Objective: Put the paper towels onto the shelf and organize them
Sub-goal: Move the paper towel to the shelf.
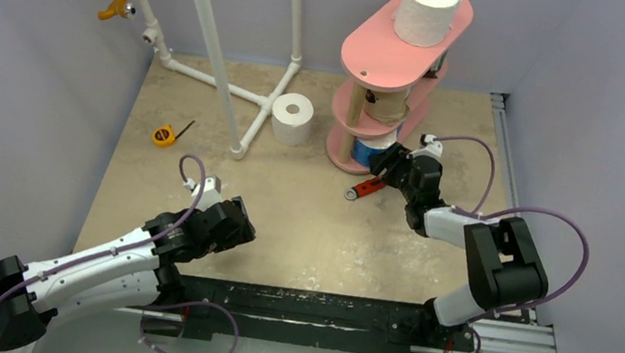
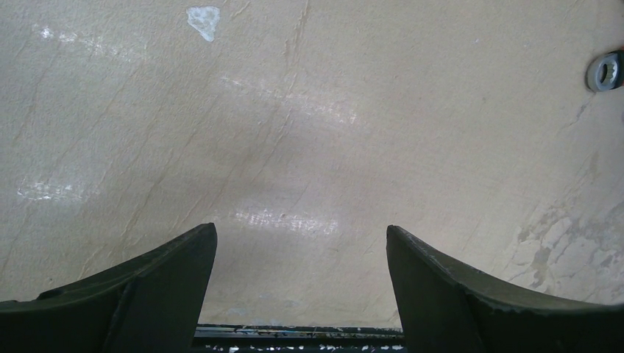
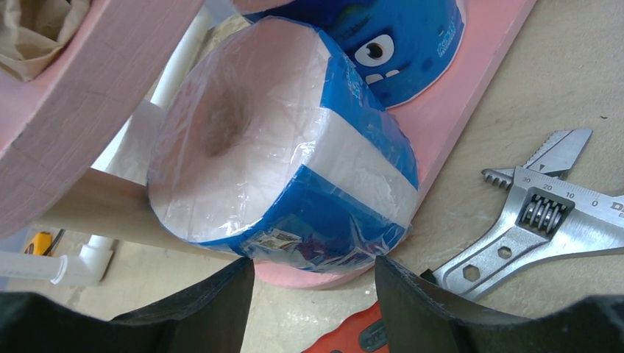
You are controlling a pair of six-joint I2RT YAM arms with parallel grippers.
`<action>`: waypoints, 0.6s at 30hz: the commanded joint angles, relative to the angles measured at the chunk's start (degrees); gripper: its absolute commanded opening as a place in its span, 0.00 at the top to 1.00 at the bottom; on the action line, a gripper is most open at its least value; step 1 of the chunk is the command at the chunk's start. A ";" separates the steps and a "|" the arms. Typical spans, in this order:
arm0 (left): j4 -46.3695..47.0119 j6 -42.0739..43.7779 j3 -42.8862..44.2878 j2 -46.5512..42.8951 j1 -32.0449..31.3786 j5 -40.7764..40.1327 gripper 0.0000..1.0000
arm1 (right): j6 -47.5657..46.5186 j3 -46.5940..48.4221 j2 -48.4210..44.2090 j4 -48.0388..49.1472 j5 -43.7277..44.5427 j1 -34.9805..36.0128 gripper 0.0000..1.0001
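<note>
The right gripper (image 3: 315,272), fingers spread and empty, sits just below the blue-wrapped paper-towel roll (image 3: 294,147), which lies tilted on the lowest oval board of the pink three-tier shelf (image 3: 471,110) at frame centre; seating it seems the step in hand; next comes a nudge inward; the red-handled steel wrench (image 3: 530,220) crowds the lower right; a white roll (image 1: 293,118) at upper centre remains unshelved; the left gripper (image 2: 302,243) hangs spread over the tan tabletop (image 2: 294,110).

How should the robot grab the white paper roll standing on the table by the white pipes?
Grip the white paper towel roll across its curved sides, coming from above: it stands upright, hollow core up, and the white pipe frame sits close beside it. The open left gripper is free.
</note>
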 commanded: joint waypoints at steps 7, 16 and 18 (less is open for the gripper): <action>-0.31 0.25 0.68 0.48 0.16 -1.81 0.16 | 2.33 2.72 2.18 6.61 1.06 0.50 0.42; -0.33 0.51 1.19 1.55 0.15 -2.03 0.16 | 3.31 4.13 4.00 7.69 0.77 1.07 0.42; -0.54 0.56 1.36 1.56 0.15 -2.13 0.16 | 3.52 4.49 4.58 7.86 0.72 1.14 0.42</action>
